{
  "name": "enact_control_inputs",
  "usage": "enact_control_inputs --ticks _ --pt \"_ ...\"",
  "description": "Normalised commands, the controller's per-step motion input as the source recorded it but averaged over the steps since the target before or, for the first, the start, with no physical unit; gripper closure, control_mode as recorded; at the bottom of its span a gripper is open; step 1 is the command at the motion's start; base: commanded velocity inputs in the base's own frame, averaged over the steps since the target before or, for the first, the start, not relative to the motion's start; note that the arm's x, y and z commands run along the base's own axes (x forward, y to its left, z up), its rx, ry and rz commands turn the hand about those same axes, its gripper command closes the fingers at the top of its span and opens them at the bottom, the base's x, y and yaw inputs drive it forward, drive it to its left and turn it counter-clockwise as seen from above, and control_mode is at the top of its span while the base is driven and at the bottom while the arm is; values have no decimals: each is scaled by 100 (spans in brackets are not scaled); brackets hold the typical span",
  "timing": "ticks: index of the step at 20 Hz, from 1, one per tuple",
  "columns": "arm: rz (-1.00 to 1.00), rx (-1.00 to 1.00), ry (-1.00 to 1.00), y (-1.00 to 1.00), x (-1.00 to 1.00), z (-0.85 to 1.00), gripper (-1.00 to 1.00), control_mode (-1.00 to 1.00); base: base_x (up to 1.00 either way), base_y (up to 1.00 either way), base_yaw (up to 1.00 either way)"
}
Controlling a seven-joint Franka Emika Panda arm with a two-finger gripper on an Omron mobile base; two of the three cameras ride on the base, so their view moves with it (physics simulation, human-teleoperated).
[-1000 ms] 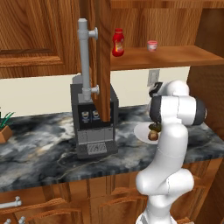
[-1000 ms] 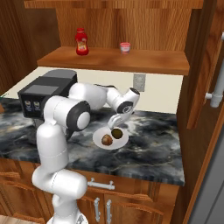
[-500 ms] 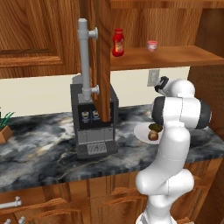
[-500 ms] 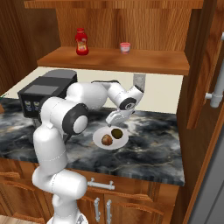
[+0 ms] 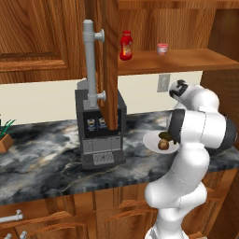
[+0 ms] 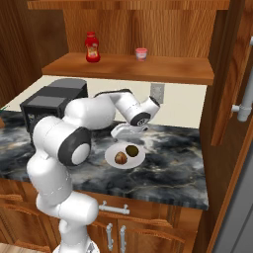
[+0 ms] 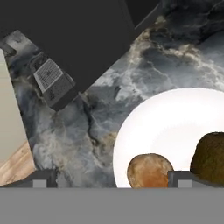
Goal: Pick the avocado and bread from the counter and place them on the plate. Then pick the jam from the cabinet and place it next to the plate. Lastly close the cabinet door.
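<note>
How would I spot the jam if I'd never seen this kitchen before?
Start at the open wooden cabinet above the counter and follow its shelf along. Two things stand on it: a taller red bottle towards the left, and apart from it, further right, the jam. The jam is the tiny squat pink-red jar with a pink top and a pale whitish label.

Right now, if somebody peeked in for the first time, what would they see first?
Probably the big white robot arm bending over the dark marble counter, its open gripper just above a white plate. On the plate sit the brown bread and the dark green avocado. Up on the cabinet shelf stand a red bottle and the little pink jam.
</note>
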Motion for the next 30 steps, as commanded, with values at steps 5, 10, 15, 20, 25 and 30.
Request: enact_control_inputs --ticks 5,10,15,20,25,30 --pt "-17 -1 0 48 -66 27 -100 -100 0 0 0" --pt "-21 -7 -2 42 -74 30 -100 -100 0 0 0" --pt "-23 -8 -5 29 -74 33 -100 -100 0 0 0" --pt "-21 -10 -8 19 -58 32 -100 -100 0 0 0" --pt "-16 -10 -8 4 -16 35 -100 -100 0 0 0" --pt "-13 -9 -7 0 0 50 -100 -100 0 0 0"
